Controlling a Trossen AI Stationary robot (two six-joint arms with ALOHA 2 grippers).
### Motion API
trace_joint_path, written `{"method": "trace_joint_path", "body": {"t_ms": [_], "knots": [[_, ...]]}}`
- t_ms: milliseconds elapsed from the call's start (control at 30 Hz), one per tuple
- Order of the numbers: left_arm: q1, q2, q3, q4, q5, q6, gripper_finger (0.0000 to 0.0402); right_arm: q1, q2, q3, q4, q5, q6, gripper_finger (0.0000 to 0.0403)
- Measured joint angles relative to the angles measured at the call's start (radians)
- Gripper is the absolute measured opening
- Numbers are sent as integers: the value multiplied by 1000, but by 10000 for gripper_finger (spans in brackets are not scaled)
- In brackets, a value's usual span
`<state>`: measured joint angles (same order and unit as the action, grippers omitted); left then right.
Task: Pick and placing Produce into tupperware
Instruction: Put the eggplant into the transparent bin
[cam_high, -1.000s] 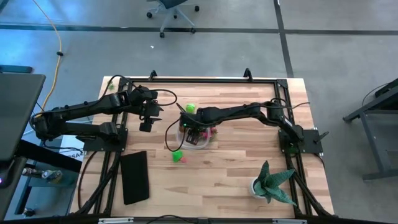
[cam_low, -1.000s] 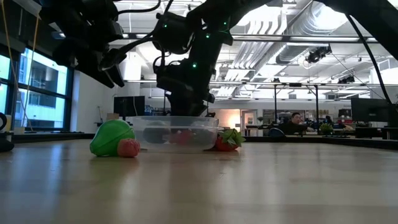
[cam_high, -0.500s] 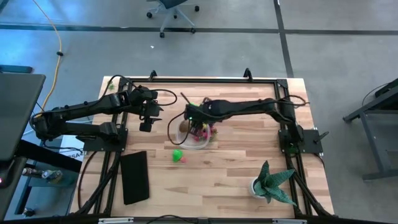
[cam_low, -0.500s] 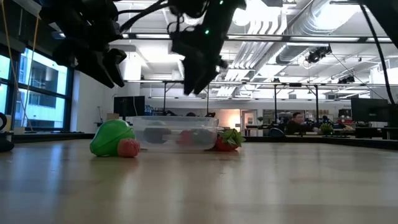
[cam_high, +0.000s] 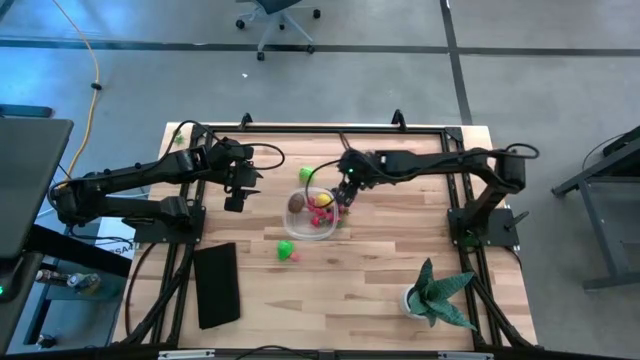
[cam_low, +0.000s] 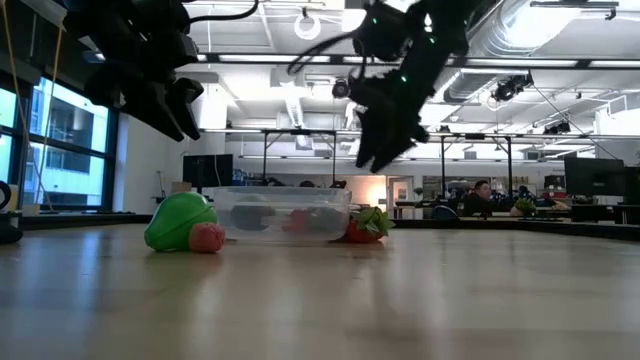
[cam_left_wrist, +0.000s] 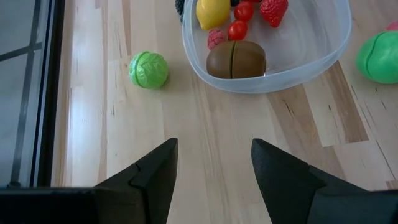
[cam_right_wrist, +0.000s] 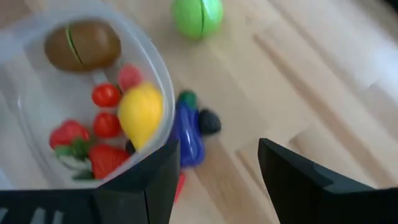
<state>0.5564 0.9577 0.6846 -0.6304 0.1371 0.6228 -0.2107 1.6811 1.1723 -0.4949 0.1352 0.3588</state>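
The tub (cam_high: 312, 213) sits mid-table, already holding a kiwi (cam_left_wrist: 236, 60), a lemon (cam_left_wrist: 212, 12), a strawberry (cam_right_wrist: 107, 159) and a few small red pieces. More produce lies loose around it: a green ball (cam_left_wrist: 149, 69) just off 1 side, a purple eggplant (cam_right_wrist: 187, 138) pressed against the wall on another, a green fruit (cam_high: 286, 248) with a small red one beside it. The right gripper (cam_high: 345, 189) hangs over the tub's edge, fingers spread and empty. The left gripper (cam_high: 236, 195) waits apart, also spread with nothing in it.

These look like hard, light, smooth plastic toys, likely to squirt sideways if pinched off-centre. I'd take each round one across its middle and the eggplant across its narrow width. The thin tub probably slides easily if nudged.
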Motion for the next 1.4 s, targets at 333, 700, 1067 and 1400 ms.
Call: {"method": "trace_joint_path", "body": {"t_ms": [333,700,1067,1400], "knots": [[0,0,0,0,0,0,193,-28,0,-122,101,-130,-132,207],[0,0,0,0,0,0,193,-10,36,-160,202,-126,-229,207],[0,0,0,0,0,0,193,-9,106,-161,256,-145,-242,207],[0,0,0,0,0,0,193,-5,115,-161,312,-153,-258,207]]}}
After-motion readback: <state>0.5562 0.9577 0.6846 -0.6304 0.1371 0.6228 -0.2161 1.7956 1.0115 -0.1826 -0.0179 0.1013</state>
